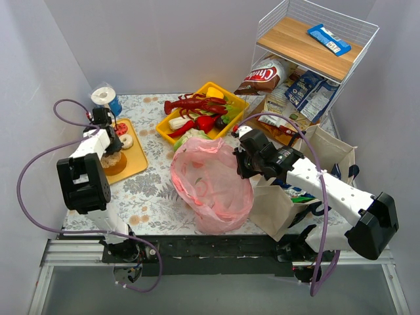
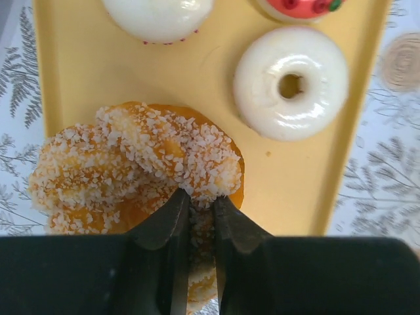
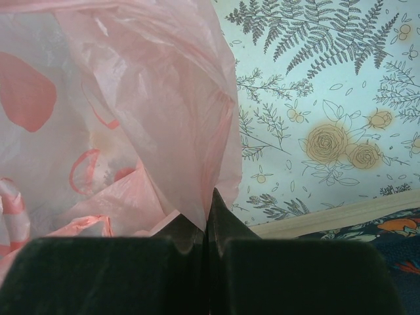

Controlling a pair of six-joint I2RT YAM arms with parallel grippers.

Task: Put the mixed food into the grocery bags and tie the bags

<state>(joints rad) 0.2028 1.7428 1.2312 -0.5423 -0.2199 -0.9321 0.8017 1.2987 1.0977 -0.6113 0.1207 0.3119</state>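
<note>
The pink plastic bag lies mid-table, empty. My right gripper is shut on its edge. The beige canvas tote with navy handles stands under the right arm. My left gripper is over the left yellow tray, shut on an orange sugar-crusted bread. A white ring doughnut lies beside it. Toy foods, including a red lobster, fill the far yellow tray. Snack packets sit in the wire rack.
A white wire rack with a wooden shelf stands at the back right, a blue packet on top. A paper roll in blue wrap stands at the back left. Grey walls enclose the flowered tablecloth.
</note>
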